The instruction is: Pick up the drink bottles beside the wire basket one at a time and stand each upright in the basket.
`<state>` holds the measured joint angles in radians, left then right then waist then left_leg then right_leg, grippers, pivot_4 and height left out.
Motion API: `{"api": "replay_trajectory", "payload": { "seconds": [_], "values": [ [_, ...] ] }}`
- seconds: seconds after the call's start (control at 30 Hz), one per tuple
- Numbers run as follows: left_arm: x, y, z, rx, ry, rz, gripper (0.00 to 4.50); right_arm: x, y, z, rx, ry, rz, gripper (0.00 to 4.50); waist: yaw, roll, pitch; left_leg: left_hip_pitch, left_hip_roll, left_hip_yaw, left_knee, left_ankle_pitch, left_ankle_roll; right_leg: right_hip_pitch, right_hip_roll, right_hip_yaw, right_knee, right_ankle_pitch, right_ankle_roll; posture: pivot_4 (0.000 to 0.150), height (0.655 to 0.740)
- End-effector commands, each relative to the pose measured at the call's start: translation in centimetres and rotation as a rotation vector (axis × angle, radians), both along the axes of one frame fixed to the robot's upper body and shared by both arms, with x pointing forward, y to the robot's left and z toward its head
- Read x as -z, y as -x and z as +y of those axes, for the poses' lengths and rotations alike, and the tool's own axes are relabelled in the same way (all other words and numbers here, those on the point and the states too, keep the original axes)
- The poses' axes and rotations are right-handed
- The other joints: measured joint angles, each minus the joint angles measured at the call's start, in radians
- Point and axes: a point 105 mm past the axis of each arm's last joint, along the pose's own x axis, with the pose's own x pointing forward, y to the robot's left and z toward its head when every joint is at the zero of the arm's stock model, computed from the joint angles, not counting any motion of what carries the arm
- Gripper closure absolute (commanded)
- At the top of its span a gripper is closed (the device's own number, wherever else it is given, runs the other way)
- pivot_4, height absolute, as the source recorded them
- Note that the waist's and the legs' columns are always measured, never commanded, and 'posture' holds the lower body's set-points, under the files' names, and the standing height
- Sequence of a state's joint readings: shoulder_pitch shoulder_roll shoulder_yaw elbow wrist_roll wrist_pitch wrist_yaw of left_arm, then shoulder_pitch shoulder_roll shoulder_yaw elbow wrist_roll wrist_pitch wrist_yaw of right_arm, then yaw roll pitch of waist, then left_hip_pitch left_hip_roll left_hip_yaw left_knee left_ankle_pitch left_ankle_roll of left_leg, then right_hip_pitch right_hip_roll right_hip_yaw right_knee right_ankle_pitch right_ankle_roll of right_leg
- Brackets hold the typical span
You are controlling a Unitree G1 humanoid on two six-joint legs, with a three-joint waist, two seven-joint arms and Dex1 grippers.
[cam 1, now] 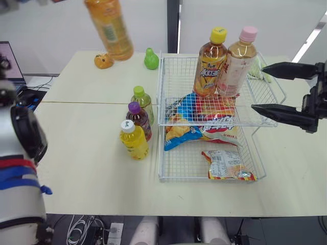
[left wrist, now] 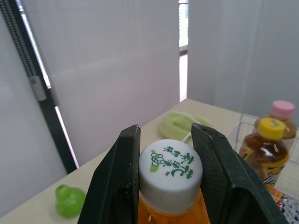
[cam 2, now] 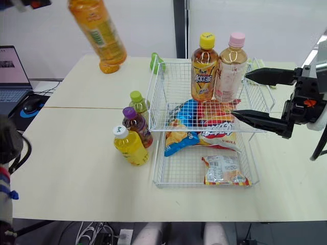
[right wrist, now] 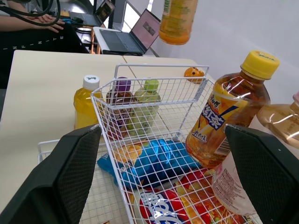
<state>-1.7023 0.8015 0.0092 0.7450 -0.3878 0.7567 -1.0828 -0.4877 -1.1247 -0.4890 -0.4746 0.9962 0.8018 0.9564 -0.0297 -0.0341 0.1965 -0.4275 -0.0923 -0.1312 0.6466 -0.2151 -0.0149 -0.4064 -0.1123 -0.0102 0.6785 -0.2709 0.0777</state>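
left gripper (left wrist: 166,135) pinching smooth orange bottle (cam 1: 110,28) by ribbed cap (left wrist: 170,165), high above our table (cam 1: 76,168) | right gripper (cam 1: 258,88) spread beside wire basket (cam 1: 161,92) right rim

Head eyes: high above the table (cam 1: 92,168), facing forward and down, middling far; both share the wire basket (cam 1: 212,122).
Left wrist: along the left claw (left wrist: 168,140), very near the orange bottle (left wrist: 170,172) (cap almost at the lens), facing the wall (left wrist: 103,70).
Right wrist: raised beside the basket, facing the laptops (right wrist: 135,35); shares the yellow-capped bottle (right wrist: 229,116) with the left wrist.
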Motion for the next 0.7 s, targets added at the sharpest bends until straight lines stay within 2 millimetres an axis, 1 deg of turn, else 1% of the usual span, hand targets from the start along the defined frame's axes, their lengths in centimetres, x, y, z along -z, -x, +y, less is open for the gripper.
{"api": "replay_trajectory", "payload": {
  "seconds": [0.03,0.17,0.33,0.4,0.47,0.7],
  "values": [
    [-3.1,1.7,-2.1,0.090,-0.001,-0.101,3.20,-1.2,0.7,-0.6,0.033,-0.003,-0.062,0.00,0.000,0.000,0.000,0.000,0.000,0.000,0.000,0.000,0.000,0.000,0.000,0.000,0.000,0.000,0.000,0.150,0.7400],
    [-3.6,1.8,-5.2,0.202,0.000,-0.084,3.20,-1.0,0.9,-0.9,0.051,-0.013,-0.060,0.00,-0.003,0.000,0.000,0.000,0.000,0.001,0.000,0.000,0.000,-0.001,0.000,0.000,0.000,0.000,0.000,0.150,0.7400],
    [-3.2,1.6,-7.7,0.285,-0.009,-0.057,3.20,-0.9,1.1,-1.2,0.071,-0.018,-0.066,0.00,-0.005,0.000,0.000,0.000,0.000,0.001,0.000,0.000,0.000,-0.001,0.000,0.001,0.001,0.000,0.001,0.150,0.7400],
    [-2.5,1.1,-8.6,0.299,-0.022,-0.042,3.20,-0.9,1.2,-1.2,0.077,-0.017,-0.070,0.00,-0.004,0.000,0.000,0.000,0.000,0.001,0.000,0.000,0.000,-0.001,0.000,0.001,0.001,0.000,0.001,0.150,0.7400],
    [-1.3,0.4,-9.2,0.297,-0.052,-0.029,3.20,-0.9,1.3,-1.2,0.080,-0.018,-0.073,0.00,-0.003,0.000,0.000,0.000,0.000,0.001,0.000,0.000,0.000,-0.001,0.000,0.001,0.001,0.000,0.001,0.150,0.7400],
    [1.6,-1.7,-10.2,0.275,-0.075,-0.013,3.20,-0.9,1.3,-1.2,0.088,-0.020,-0.083,0.00,-0.003,0.000,0.000,0.000,0.000,0.001,0.000,0.000,0.000,-0.001,0.000,0.001,0.001,0.000,0.000,0.150,0.7400]
  ]
}}
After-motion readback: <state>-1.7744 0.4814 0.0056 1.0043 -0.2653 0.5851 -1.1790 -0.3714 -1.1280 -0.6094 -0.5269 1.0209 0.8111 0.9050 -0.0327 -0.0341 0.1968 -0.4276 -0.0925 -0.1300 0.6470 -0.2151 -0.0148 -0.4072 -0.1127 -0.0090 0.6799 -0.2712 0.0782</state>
